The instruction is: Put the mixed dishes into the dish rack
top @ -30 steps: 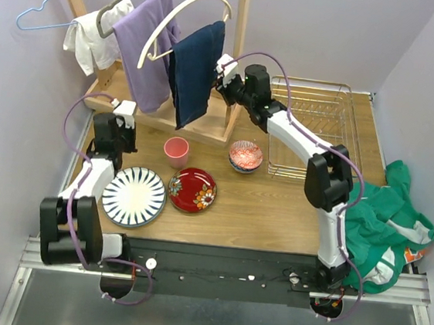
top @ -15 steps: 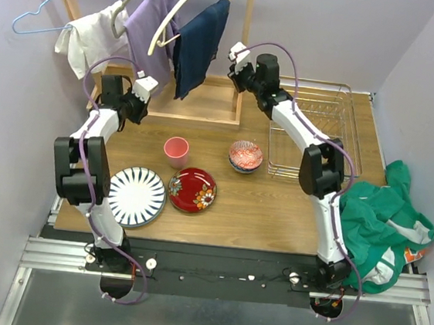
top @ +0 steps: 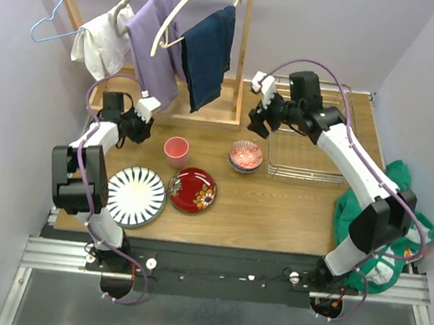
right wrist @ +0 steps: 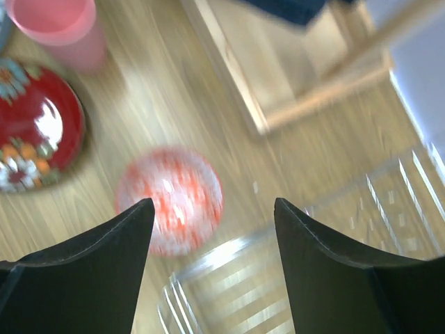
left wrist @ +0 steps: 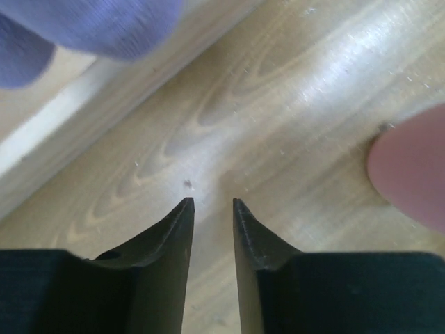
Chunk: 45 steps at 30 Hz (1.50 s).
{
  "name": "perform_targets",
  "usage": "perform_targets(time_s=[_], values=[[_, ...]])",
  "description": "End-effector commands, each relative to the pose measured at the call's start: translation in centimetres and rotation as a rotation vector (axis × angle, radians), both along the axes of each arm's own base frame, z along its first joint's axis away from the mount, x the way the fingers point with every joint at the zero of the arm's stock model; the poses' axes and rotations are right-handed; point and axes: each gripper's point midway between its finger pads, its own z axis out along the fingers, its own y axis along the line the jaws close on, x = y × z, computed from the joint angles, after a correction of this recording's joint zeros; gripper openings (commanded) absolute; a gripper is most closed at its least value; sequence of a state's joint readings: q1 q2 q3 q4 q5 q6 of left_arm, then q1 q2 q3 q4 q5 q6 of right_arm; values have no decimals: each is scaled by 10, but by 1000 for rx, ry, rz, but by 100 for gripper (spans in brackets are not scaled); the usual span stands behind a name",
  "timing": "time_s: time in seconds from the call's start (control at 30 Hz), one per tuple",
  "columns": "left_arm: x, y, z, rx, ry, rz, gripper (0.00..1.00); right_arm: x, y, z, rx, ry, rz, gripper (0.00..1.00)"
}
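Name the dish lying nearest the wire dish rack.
The red-pink patterned bowl, just left of the dish rack; the pink cup, red floral plate and striped plate sit farther left.

Right gripper (right wrist: 214, 209) hangs spread wide, left gripper (left wrist: 212, 202) low, its 2 fingers (left wrist: 170, 240) parted (narrowly).

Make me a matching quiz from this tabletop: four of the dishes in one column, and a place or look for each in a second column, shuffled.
Column one:
1. pink cup
2. striped plate
3. red-pink bowl
4. red plate

Column two:
a. just left of the dish rack
b. leftmost of the four dishes
c. plain, no pattern
d. painted with flowers

Pairs: 1-c, 2-b, 3-a, 4-d.
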<state>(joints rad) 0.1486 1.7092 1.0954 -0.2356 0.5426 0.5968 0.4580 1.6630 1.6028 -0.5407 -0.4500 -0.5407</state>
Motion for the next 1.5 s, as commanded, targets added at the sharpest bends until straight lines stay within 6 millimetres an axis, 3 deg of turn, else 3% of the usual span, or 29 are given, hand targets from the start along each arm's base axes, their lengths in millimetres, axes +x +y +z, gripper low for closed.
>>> perform_targets(time_s=[0.0, 0.07, 0.2, 0.37, 0.5, 0.6, 0.7, 0.73, 0.83, 0.9, 0.93, 0.97, 1.0, 1.03, 1.07, 1.1, 1.13, 1.2, 1.23, 1.3, 1.33, 1.4, 1.47], values=[[-19, 2, 12, 4, -16, 32, 41, -28, -72, -60, -245, 195, -67, 77], [-27, 4, 15, 12, -12, 53, 42, -40, -88, -66, -318, 205, -28, 79], [-42, 10, 19, 7, 17, 96, 46, -91, -119, -84, -454, 317, 65, 80], [-53, 5, 38, -6, -35, 88, 47, -117, -138, -98, -525, 341, 91, 81], [-60, 3, 46, -15, -56, 91, 47, -114, -144, -117, -557, 346, 57, 80], [-66, 2, 59, -13, -95, 104, 46, -108, -141, -119, -543, 331, 49, 80], [-79, -3, 89, -9, -175, 77, 46, -95, -128, -104, -466, 275, 21, 80], [-86, -9, 110, -15, -237, 57, 46, -94, -125, -100, -443, 261, 17, 80], [-113, -48, 162, -129, -361, -113, 48, -92, -123, -103, -431, 269, 4, 80], [-132, -91, 186, -206, -381, -261, 42, -90, -127, -112, -457, 283, -9, 80], [-136, -106, 188, -219, -361, -301, 21, -89, -128, -114, -461, 284, -13, 80], [-144, -122, 184, -236, -310, -345, 12, -89, -129, -119, -470, 291, -16, 80], [-146, -135, 191, -260, -291, -372, 6, -83, -129, -120, -461, 274, -30, 79], [-152, -160, 181, -287, -223, -443, 2, -82, -128, -120, -457, 274, -41, 80], [-155, -170, 176, -300, -190, -465, 2, -80, -129, -120, -443, 279, -49, 80], [-154, -181, 175, -315, -177, -485, 4, -76, -128, -116, -417, 278, -76, 80], [-152, -191, 165, -329, -125, -492, 28, -74, -128, -113, -401, 280, -92, 80], [-155, -216, 166, -339, -107, -538, 47, -70, -132, -107, -358, 274, -149, 80], [-139, -218, 155, -312, -83, -464, 55, -68, -134, -106, -347, 270, -165, 81], [-128, -236, 165, -382, -17, -382, 61, -65, -135, -105, -327, 271, -217, 81], [-119, -244, 151, -388, 53, -345, 61, -59, -135, -101, -305, 251, -240, 81], [-104, -255, 160, -418, 95, -222, 67, -55, -132, -93, -262, 237, -274, 82], [-85, -257, 152, -397, 93, -121, 67, -54, -132, -86, -243, 217, -284, 82]])
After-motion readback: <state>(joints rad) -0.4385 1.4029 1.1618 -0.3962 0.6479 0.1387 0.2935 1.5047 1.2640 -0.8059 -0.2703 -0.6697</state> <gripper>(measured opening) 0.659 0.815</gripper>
